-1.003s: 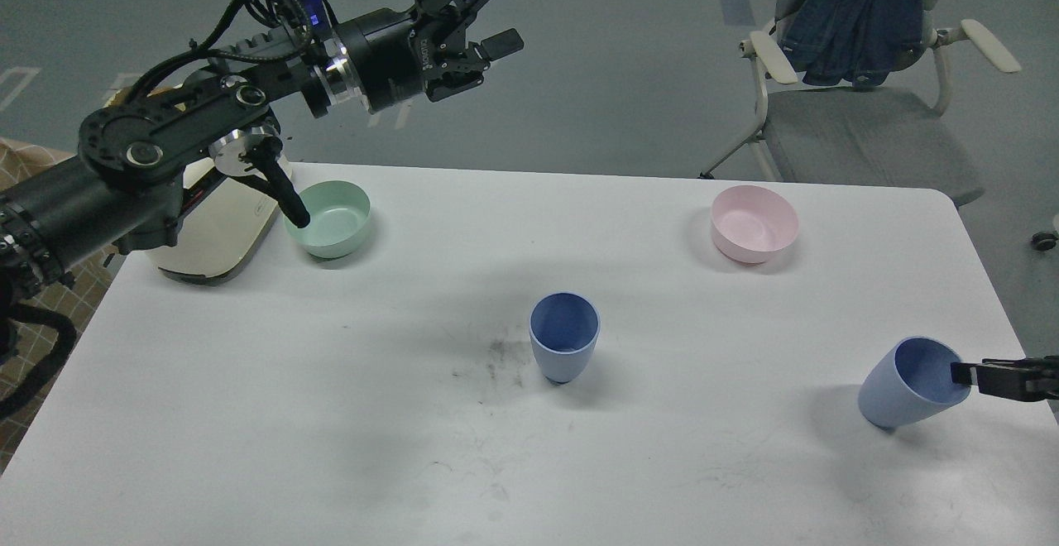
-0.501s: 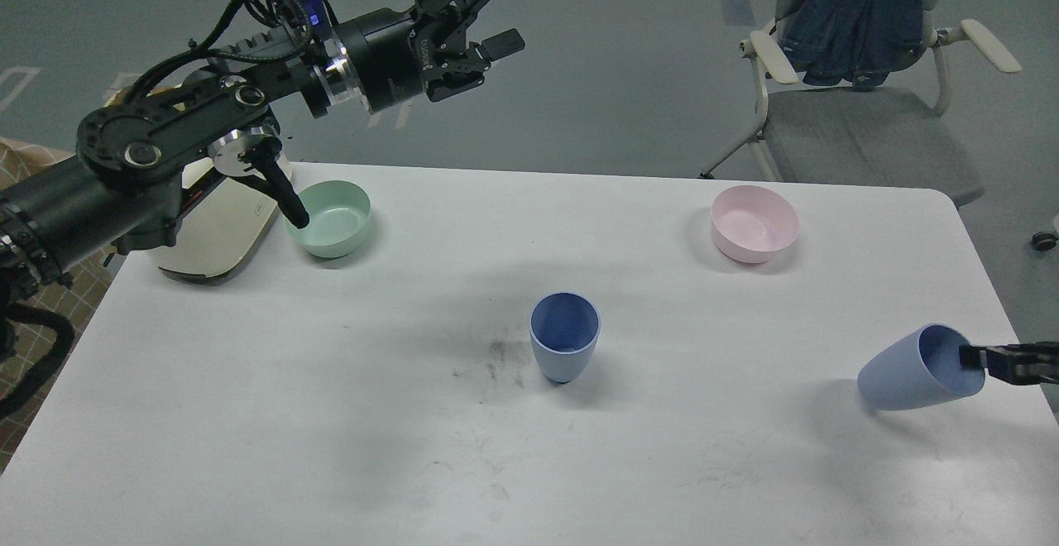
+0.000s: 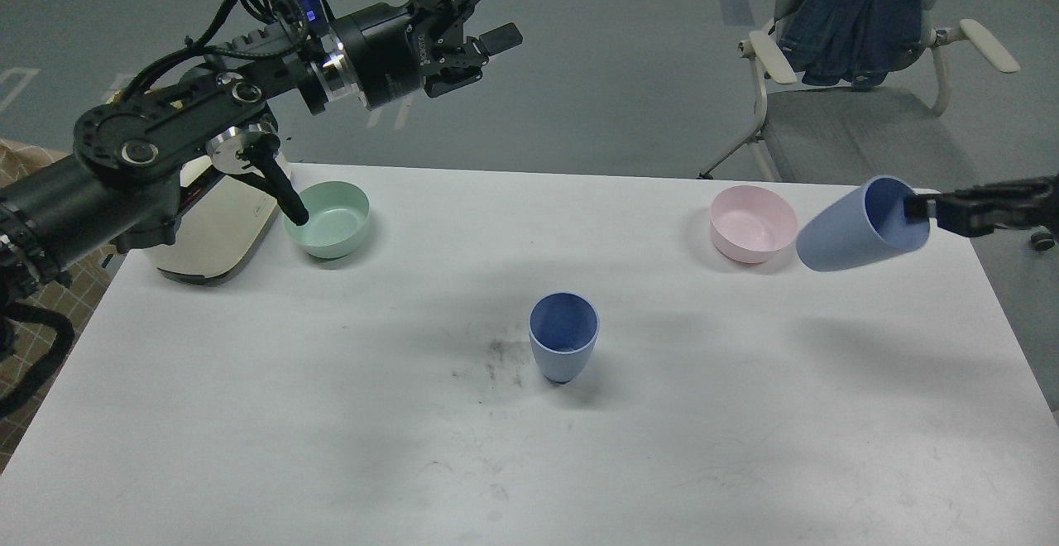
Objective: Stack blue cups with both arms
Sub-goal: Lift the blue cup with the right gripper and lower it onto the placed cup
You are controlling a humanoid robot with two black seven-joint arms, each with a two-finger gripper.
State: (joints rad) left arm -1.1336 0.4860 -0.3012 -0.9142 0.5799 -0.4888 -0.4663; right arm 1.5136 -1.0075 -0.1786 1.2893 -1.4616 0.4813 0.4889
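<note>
One blue cup (image 3: 563,337) stands upright near the middle of the white table (image 3: 331,414). My right gripper (image 3: 920,204) comes in from the right edge and is shut on the rim of the second blue cup (image 3: 852,232). That cup is lifted well above the table and tilted on its side, base pointing left, next to the pink bowl. My left gripper (image 3: 503,0) is open and empty, high above the table's far left edge, far from both cups.
A mint-green bowl (image 3: 328,218) sits at the far left, next to a white-and-cream device (image 3: 217,232). A pink bowl (image 3: 752,223) sits at the far right. A grey chair (image 3: 860,124) with a denim jacket stands beyond the table.
My right gripper has lifted the second blue cup off the table's right side, up and slightly left to beside the pink bowl. The left arm has barely moved.
</note>
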